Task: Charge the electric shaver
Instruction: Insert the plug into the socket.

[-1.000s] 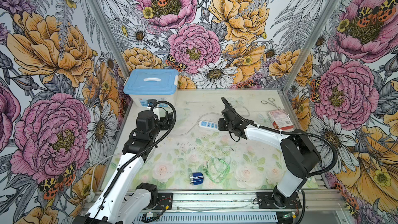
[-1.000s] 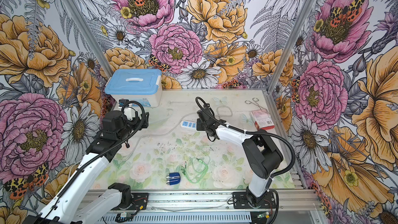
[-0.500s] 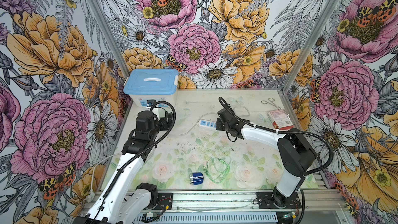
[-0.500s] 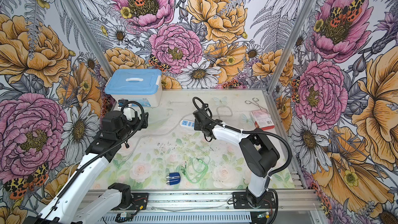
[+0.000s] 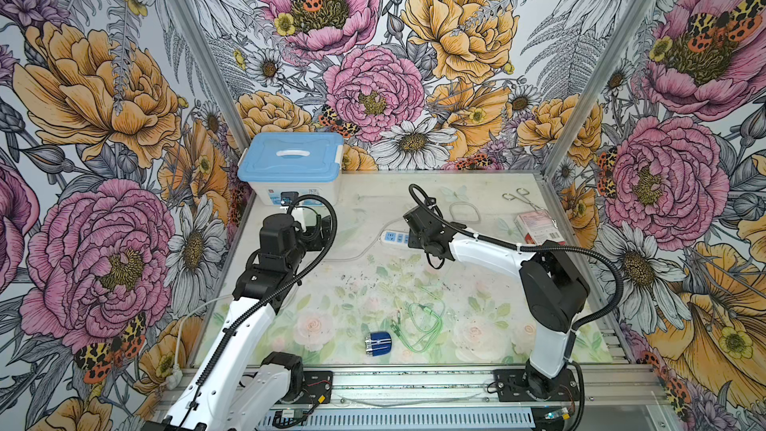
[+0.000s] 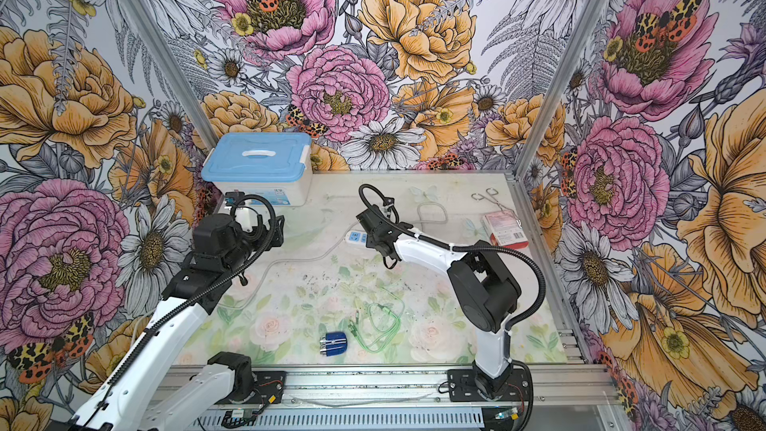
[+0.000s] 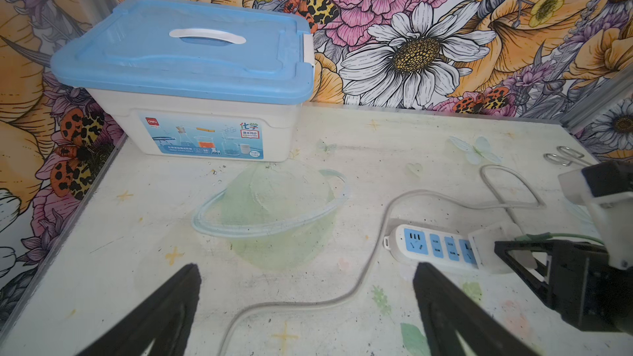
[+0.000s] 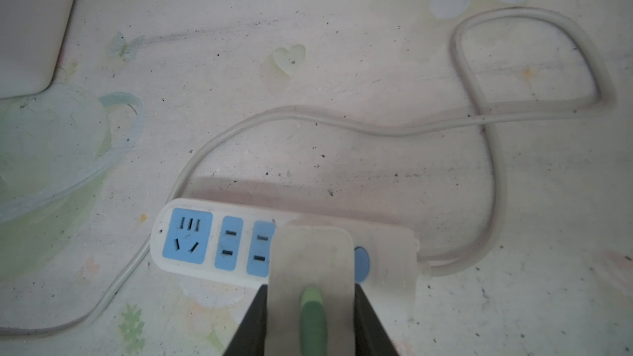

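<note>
R gripper (image 8: 310,287) is clenched on the white charger plug (image 8: 311,255), w/ a green cable (image 8: 312,316) entering the back of the plug. This plug is held above the white power strip (image 8: 191,244), btw. the third blue socket and the round blue switch. The pins are not inside yet.

Nearest to the robot bases, at the front edge of the bench (image 5: 373,292), the electric shaver (image 5: 378,343) lies on its side, silver end toward the L arm's side. It is well apart from both grippers. Just beside it is a loose coil of green cable.

Further in, L gripper (image 7: 305,268) hangs above the bench w/ jaws spread wide and nothing btw. them, over the strip's white cord (image 7: 342,296).

At the back stand a box w/ blue lid (image 5: 290,159) on the L side, and metal forceps (image 5: 524,199) and a red packet (image 5: 536,228) on the R side.
</note>
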`<state>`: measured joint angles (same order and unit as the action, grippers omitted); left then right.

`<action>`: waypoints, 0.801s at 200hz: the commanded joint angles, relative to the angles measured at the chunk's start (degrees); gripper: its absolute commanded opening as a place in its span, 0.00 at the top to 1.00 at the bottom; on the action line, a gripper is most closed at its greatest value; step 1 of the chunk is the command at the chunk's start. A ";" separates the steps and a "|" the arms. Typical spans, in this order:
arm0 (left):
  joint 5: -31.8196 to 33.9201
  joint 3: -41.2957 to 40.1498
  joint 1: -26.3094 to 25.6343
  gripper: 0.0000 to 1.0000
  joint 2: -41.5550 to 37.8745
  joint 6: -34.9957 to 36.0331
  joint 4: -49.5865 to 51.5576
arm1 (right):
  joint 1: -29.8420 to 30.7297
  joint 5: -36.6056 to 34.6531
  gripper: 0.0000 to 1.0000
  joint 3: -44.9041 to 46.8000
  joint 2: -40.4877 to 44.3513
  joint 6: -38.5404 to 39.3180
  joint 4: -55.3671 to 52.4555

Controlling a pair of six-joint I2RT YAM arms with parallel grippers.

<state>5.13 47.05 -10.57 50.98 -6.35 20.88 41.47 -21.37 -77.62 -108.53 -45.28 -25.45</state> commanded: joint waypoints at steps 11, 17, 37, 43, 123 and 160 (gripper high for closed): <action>0.90 1.69 0.77 0.01 -1.19 -1.34 0.61 | 1.45 -0.49 1.00 -3.78 -5.37 -5.70 -11.44; 0.98 1.64 0.81 0.01 -1.23 -1.38 0.60 | 1.48 -0.54 1.00 -4.18 -5.83 -6.62 -12.24; 0.92 1.59 0.77 0.01 -1.37 -1.47 0.63 | 1.59 0.40 1.00 -6.04 -7.59 -7.29 -14.52; 0.77 1.62 0.78 0.01 -1.41 -1.55 0.63 | 1.59 0.64 1.00 -6.70 -8.20 -7.28 -15.22; 0.79 1.46 0.89 0.01 -1.85 -1.57 0.76 | -0.49 0.10 1.00 -13.05 -16.55 -4.45 -20.60; 0.34 1.51 0.92 0.01 -1.67 -1.06 0.91 | -2.93 0.84 1.00 -14.04 -17.24 -1.84 -20.50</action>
<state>5.13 47.05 -10.20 49.91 -7.18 21.26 41.28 -25.08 -94.17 -119.85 -49.15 -40.38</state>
